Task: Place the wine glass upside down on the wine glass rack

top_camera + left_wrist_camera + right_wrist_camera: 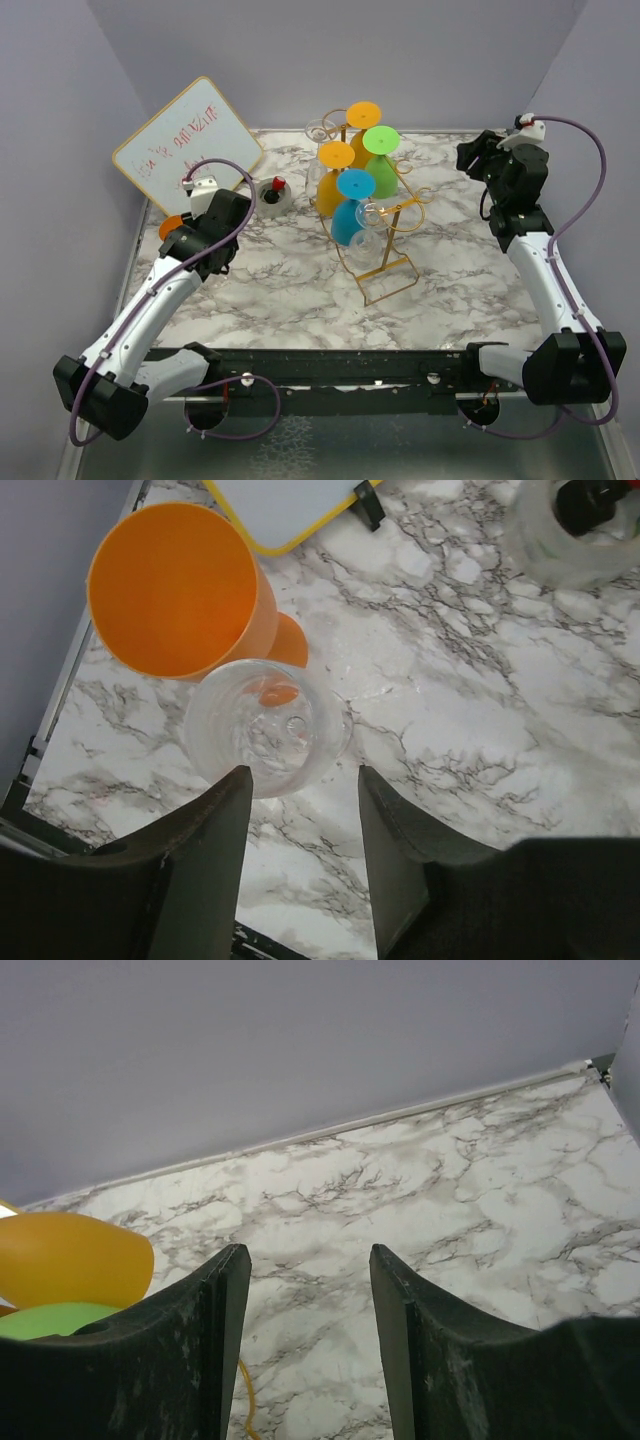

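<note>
The marble bench is walled at the back and on both sides, and a wide stretch of bare marble lies between the rack and the near edge. A whiteboard leans in the rear left corner, its lower edge on the bench. The left arm reaches along the left edge, while the right arm stands near the rear right corner, well apart from everything else. The rack stands at mid-bench with open marble on both sides. Upside-down glasses hang on it in orange, green, yellow and blue, crowded close together. An orange glass stands upright close to the left edge of the bench. The clear glass stands upright just beside it on the near side, the two rims overlapping in the left wrist view; I cannot tell whether they touch. The left hand is above this clear glass with its fingers apart, their tips just short of the bowl and not touching it. The right hand also has its fingers apart, over bare marble and facing the back wall, with the yellow and green glasses at its left. A tape roll sits between the whiteboard and the rack.
</note>
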`<action>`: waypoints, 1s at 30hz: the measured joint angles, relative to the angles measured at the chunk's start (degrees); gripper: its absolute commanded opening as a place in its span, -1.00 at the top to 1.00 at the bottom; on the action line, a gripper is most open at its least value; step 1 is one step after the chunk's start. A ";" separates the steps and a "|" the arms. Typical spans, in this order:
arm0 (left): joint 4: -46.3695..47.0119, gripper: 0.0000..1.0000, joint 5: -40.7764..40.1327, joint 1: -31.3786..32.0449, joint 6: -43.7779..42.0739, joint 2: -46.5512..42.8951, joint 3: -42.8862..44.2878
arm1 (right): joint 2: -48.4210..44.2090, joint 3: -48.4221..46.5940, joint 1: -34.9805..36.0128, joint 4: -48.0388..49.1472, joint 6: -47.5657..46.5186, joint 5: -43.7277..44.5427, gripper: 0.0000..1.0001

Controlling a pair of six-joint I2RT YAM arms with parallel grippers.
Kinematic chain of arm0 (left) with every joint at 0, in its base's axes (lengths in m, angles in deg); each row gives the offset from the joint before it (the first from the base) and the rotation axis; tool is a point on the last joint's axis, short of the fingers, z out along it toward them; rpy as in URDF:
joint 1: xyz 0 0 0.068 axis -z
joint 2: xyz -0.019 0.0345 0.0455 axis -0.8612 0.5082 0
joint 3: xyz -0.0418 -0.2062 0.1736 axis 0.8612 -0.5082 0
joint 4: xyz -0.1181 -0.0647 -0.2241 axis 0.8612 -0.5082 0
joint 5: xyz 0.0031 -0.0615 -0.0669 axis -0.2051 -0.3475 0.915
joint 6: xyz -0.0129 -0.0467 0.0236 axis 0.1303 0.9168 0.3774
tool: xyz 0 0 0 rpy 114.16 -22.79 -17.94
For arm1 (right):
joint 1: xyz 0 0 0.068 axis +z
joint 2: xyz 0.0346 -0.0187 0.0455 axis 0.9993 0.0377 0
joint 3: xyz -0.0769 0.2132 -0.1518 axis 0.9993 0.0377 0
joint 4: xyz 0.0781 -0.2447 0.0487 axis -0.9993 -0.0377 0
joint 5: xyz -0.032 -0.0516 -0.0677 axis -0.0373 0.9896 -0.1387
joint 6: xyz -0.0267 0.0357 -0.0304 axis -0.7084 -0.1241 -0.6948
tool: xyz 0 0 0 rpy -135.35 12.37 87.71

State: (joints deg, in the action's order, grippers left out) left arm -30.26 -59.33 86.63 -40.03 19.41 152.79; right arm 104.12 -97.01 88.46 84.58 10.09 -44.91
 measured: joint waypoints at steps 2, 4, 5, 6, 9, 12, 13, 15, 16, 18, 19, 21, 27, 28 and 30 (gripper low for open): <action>0.52 0.14 -0.02 -1.09 -0.28 0.83 -1.38 | 0.24 -0.42 0.00 -1.11 0.76 0.00 -0.10; 1.75 0.22 0.28 -2.40 -1.01 1.38 -2.86 | 0.74 -1.03 0.00 -1.95 1.25 -0.02 -0.10; 2.36 0.26 0.61 -3.10 -1.36 1.60 -3.54 | 1.03 -1.27 0.00 -2.27 1.42 -0.02 -0.10; 3.10 0.29 1.14 -3.91 -1.99 1.84 -4.09 | 1.22 -1.49 0.00 -2.49 1.64 -0.02 -0.10; 5.31 0.43 2.64 -5.79 -3.21 2.16 -4.72 | 1.38 -1.60 0.00 -3.21 1.75 -0.22 -0.10; 7.63 0.65 4.96 -8.17 -4.79 2.25 -5.22 | 1.38 -1.60 0.00 -3.78 1.79 -0.66 -0.10; 8.00 0.71 5.51 -8.61 -5.16 2.32 -5.25 | 1.38 -1.60 0.00 -3.91 1.81 -0.83 -0.10; 8.61 0.84 7.06 -9.31 -6.10 2.45 -5.25 | 1.38 -1.62 0.00 -4.09 1.90 -1.16 -0.10; 8.94 0.92 8.20 -9.46 -6.56 2.49 -5.25 | 1.38 -1.60 0.00 -4.13 1.95 -1.29 -0.10; 9.88 1.00 10.51 -9.46 -7.23 2.54 -5.11 | 1.38 -1.62 0.00 -4.55 2.12 -1.53 -0.10; 10.14 1.00 11.76 -9.46 -7.52 2.58 -5.01 | 1.38 -1.64 0.00 -4.92 2.16 -1.68 -0.09; 10.08 1.00 14.12 -9.42 -8.39 2.73 -4.61 | 1.38 -1.66 0.00 -5.42 2.25 -1.92 -0.09; 9.11 1.00 22.03 -9.49 -10.60 2.78 -2.60 | 1.33 -2.56 0.00 -6.91 2.78 -1.97 -0.09; 9.09 1.00 23.28 -9.49 -10.86 2.62 -2.03 | 1.33 -2.56 0.00 -6.95 2.78 -2.05 -0.09; 9.20 1.00 25.29 -9.46 -11.34 1.86 -0.98 | 1.38 -2.56 0.00 -7.15 2.78 -2.56 -0.09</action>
State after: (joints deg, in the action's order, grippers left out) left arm -21.05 -34.04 77.17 -51.38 21.27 151.81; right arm 105.50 -99.57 88.46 77.44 12.87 -47.46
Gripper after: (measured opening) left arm 0.019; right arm 0.544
